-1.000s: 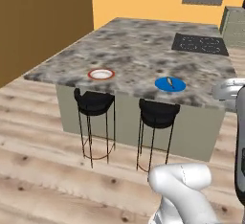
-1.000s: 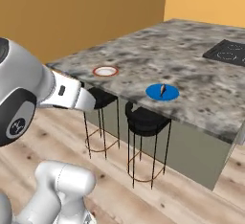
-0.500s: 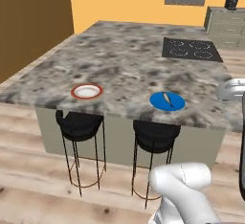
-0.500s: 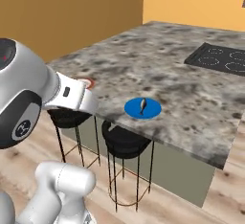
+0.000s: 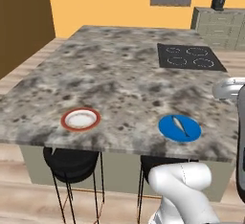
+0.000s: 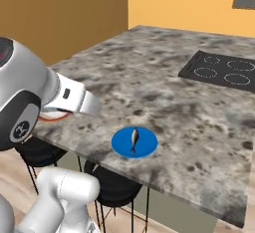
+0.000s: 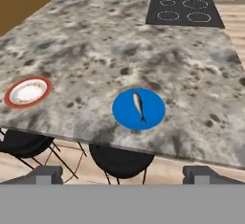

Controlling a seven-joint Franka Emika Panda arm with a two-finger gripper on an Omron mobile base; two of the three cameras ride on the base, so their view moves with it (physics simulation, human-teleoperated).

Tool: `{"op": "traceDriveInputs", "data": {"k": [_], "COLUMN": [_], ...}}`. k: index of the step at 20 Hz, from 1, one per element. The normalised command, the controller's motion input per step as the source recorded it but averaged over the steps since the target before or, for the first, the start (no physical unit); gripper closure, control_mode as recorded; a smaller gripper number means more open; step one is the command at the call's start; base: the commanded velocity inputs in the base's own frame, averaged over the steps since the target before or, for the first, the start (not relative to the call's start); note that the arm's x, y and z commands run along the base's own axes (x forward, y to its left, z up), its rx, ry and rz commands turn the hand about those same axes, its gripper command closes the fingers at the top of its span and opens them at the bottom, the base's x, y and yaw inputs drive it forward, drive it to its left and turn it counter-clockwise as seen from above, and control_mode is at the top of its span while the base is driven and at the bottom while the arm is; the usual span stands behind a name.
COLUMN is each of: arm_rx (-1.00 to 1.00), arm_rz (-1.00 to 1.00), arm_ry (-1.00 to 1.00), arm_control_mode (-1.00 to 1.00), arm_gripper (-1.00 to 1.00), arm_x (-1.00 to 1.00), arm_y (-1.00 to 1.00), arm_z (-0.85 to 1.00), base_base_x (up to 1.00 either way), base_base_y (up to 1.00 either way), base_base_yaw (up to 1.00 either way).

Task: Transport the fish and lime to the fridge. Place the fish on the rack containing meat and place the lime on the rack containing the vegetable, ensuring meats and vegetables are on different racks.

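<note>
A small grey fish (image 7: 139, 106) lies on a round blue plate (image 7: 153, 117) near the front edge of the speckled stone island (image 7: 119, 41). My gripper (image 7: 123, 176) hovers in front of that edge, above the stools and short of the plate. Its fingertips (image 7: 48, 174) stand wide apart and open, with nothing between them. From the base, the fish (image 5: 181, 125) on its blue plate (image 5: 167, 131) lies at the island's front right, and the right base view shows the fish (image 6: 134, 138) just right of my forearm. The lime, the fridge and its racks are out of view.
A white plate with a red rim (image 5: 80, 119) sits at the island's front left. A black cooktop (image 5: 190, 56) is set into the far right of the counter. Two black stools (image 5: 72, 163) stand under the front edge. Grey cabinets (image 5: 220, 22) line the back wall.
The base has driven closer to the island, so the whole scene has grown and shifted in both base views. The plates have not moved on the counter. The gripper stays open.
</note>
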Motion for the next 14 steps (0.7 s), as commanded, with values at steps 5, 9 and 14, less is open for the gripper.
{"op": "traceDriveInputs", "data": {"k": [5, 9, 14], "arm_rx": [0.00, 0.00, 0.00], "arm_rz": [0.00, 0.00, -0.05], "arm_ry": [0.00, 0.00, 0.03], "arm_control_mode": [1.00, 1.00, -1.00], "arm_gripper": [-1.00, -1.00, -1.00], "arm_x": [0.00, 0.00, 0.18], "arm_y": [0.00, 0.00, -0.01], "arm_z": [0.00, 0.00, -0.10], "base_base_x": [0.98, 0.91, 0.58], "base_base_y": [-0.08, 0.00, 0.00], "base_base_yaw": [-0.18, -0.36, -0.25]}}
